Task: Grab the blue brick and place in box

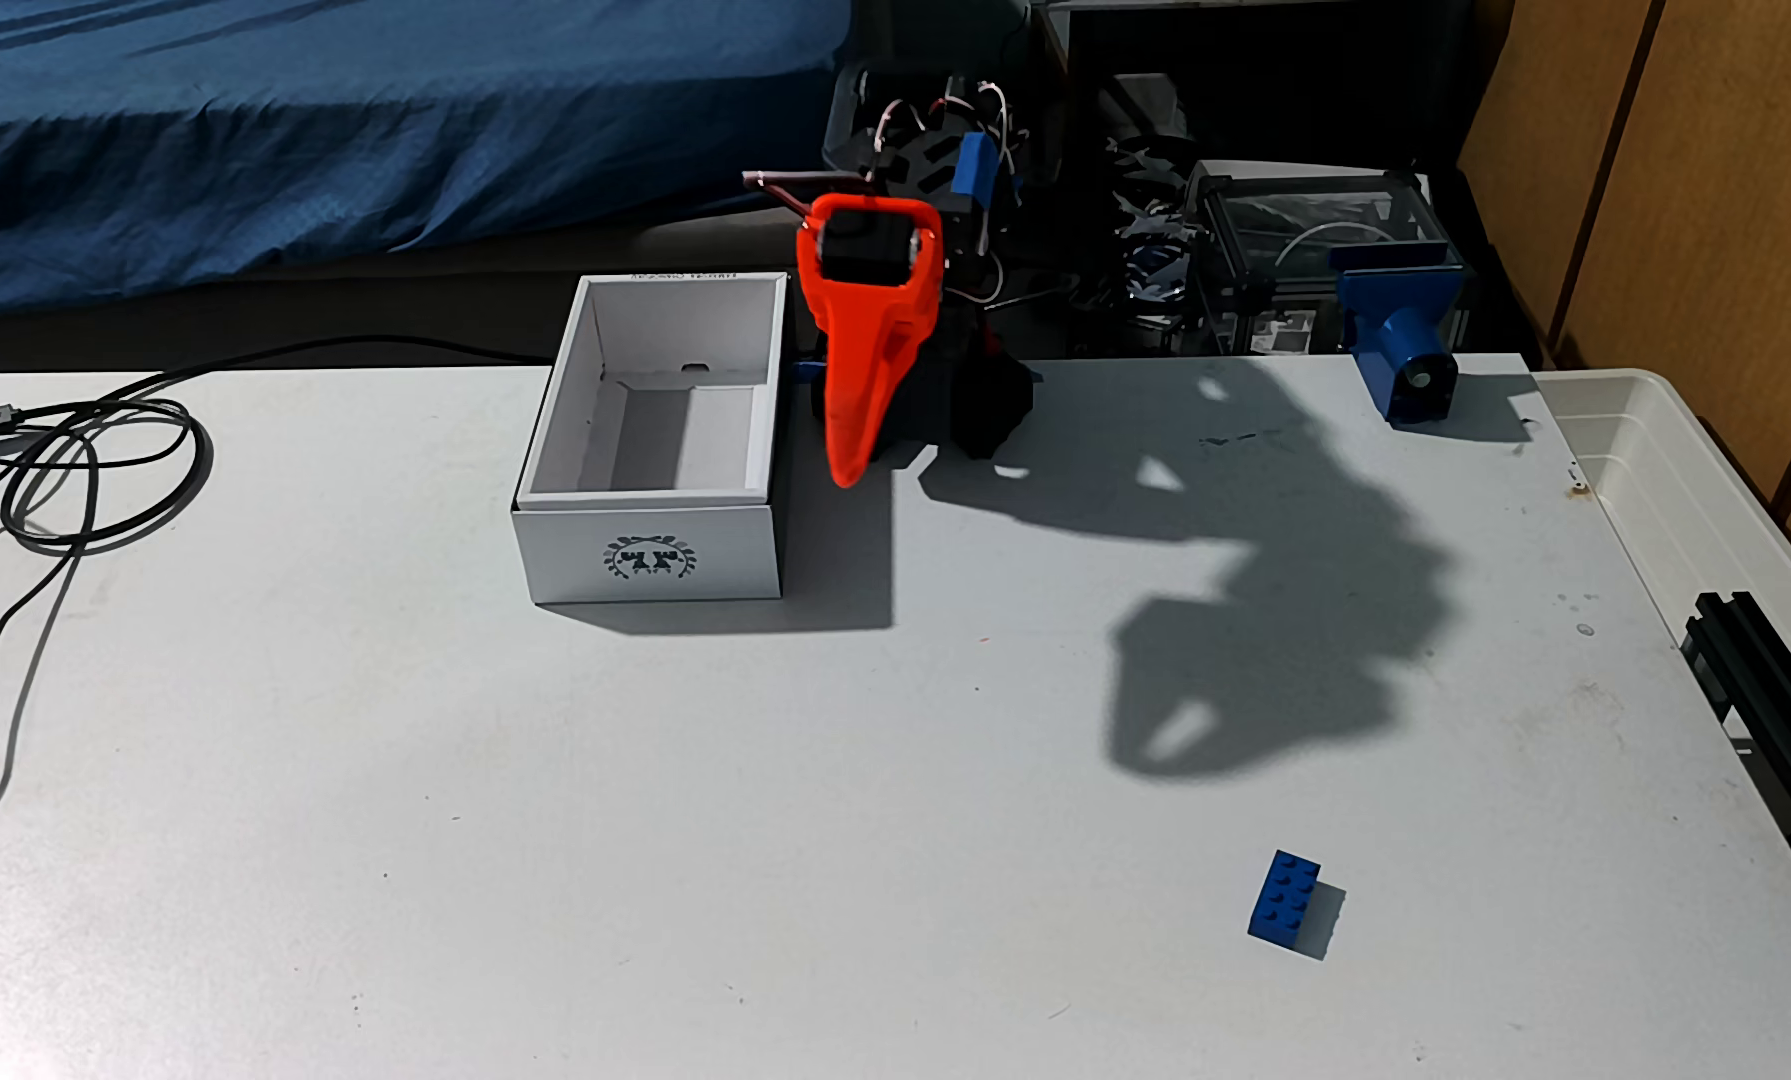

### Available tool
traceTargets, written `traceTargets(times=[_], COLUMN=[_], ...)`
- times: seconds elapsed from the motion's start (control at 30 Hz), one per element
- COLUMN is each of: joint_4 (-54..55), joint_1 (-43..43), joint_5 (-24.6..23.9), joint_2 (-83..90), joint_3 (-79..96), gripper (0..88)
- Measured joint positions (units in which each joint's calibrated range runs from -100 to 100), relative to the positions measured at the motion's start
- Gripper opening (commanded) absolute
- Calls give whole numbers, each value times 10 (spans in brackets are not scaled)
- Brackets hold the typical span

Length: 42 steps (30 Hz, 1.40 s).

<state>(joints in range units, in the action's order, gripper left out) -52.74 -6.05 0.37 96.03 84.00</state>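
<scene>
1. Brick first: the blue brick (1286,899) lies studs-up on the white table (455,831), near the front right of the fixed view, alone on bare surface and well apart from everything else.
2. The box (650,561) stands toward the back of the table, left of centre, open at the top and empty inside, its wreath emblem facing the camera.
3. The orange jaws (847,476) point down just right of the box, near the arm's base, with the tip well above the table. They look drawn together into one narrow wedge, holding nothing.
4. Step in hand, as I judge it: the very start. The brick is untouched and nothing is in the box; the arm is folded up close to its base.
5. The next move calls for a long reach forward and to the view's right, with the jaws spread wide enough to straddle the brick, turned to suit its slight slant, then lowered over it.
6. Around the edges: black cables (80,467) coil at far left, a blue clamp-like part (1405,343) sits at the back right edge, and a translucent tub (1680,488) lies beyond the right edge.
</scene>
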Motion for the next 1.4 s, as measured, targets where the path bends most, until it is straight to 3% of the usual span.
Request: traceTargets(times=[0.27, 0.53, 0.73, 1.03, 1.2, 1.4], joint_4=[0, -38, -40, -40, -40, -40], joint_1=[-59, -94, -108, -103, -53, 16], joint_5=[-39, -133, -174, -288, -352, -395], joint_2=[-222, -511, -666, -704, -704, -704], joint_3=[-138, -360, -472, -486, -486, -488], gripper=[13, 15, 16, 16, 16, 16])
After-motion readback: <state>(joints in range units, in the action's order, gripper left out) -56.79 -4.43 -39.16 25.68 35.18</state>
